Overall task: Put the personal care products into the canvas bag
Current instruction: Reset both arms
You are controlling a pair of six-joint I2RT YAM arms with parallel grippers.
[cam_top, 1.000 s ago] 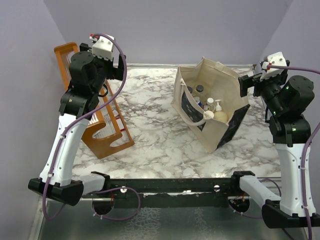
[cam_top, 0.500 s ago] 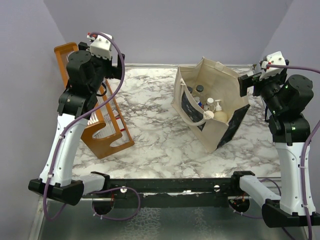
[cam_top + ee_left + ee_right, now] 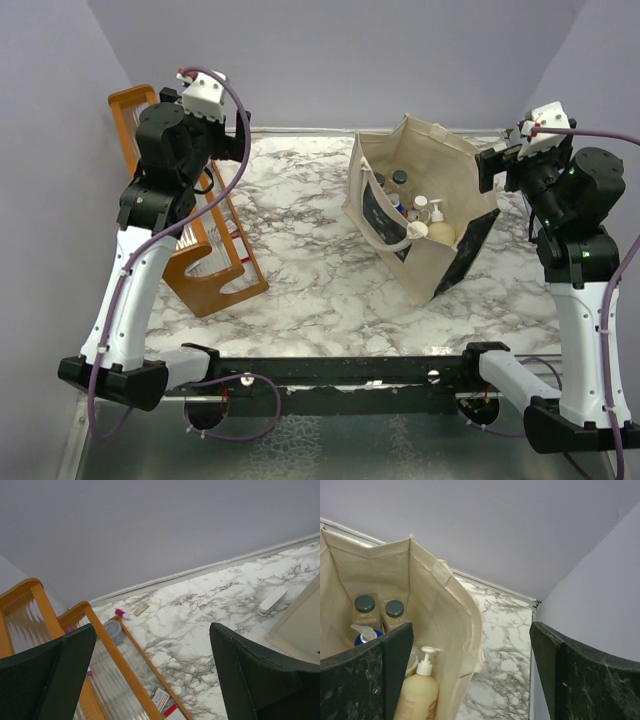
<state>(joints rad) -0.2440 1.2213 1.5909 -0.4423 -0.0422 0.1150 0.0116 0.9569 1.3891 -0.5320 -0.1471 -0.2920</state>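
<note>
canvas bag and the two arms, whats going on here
Nothing is being handled. The canvas bag stands open on the table, with two black-capped bottles and a beige pump bottle among those inside. The left pincer, near the orange rack, and the right pincer, beside the bag, are both open and empty.

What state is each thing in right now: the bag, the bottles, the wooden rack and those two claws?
Beige canvas tote bag: upright, mouth open.
Two clear black-capped bottles: upright inside the bag.
Beige pump bottle: upright inside the bag.
Orange wooden rack: standing upright at the left.
Left gripper: open, empty.
Right gripper: open, empty.
</note>
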